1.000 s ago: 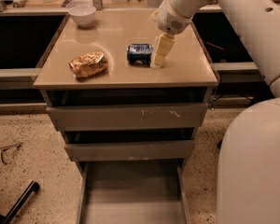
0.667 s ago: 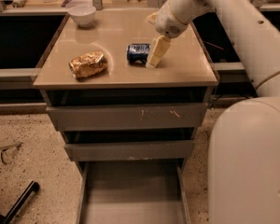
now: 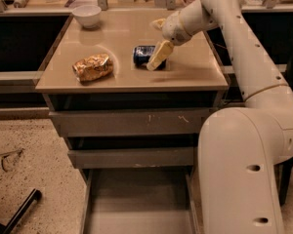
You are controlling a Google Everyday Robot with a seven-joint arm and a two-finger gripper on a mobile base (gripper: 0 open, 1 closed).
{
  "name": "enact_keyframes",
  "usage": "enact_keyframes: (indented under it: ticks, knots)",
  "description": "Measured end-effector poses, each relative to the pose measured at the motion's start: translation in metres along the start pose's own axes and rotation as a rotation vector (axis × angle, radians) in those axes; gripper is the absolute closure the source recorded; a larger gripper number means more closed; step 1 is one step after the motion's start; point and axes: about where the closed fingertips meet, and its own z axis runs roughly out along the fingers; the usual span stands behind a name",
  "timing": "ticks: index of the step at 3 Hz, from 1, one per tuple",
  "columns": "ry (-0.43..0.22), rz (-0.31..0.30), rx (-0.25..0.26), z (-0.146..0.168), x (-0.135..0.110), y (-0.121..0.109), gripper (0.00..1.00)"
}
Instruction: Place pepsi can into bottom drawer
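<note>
Pepsi can [image 3: 142,55] is seen lying on its side on the cabinet top [image 3: 185,74], right of the snack bag [image 3: 93,67]; the bottom drawer [image 3: 136,208] is pulled out below. The gripper [image 3: 157,55] is positioned at the can's right end, seemingly touching it; it is wide open, and nothing is held. A grasp appears to be the step in hand; the round body should be straddled squarely and centred, since a can on its side is easily rolled away; lifting should be delayed until the hold is firm.
</note>
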Motion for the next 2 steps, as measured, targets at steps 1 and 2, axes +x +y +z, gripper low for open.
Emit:
enact_keyframes:
  ticks: [1, 2]
  knots:
    - [0.024, 0.036, -0.028, 0.0090, 0.0089, -0.0020, 0.00]
    - [0.026, 0.036, -0.026, 0.0077, 0.0091, -0.0030, 0.19]
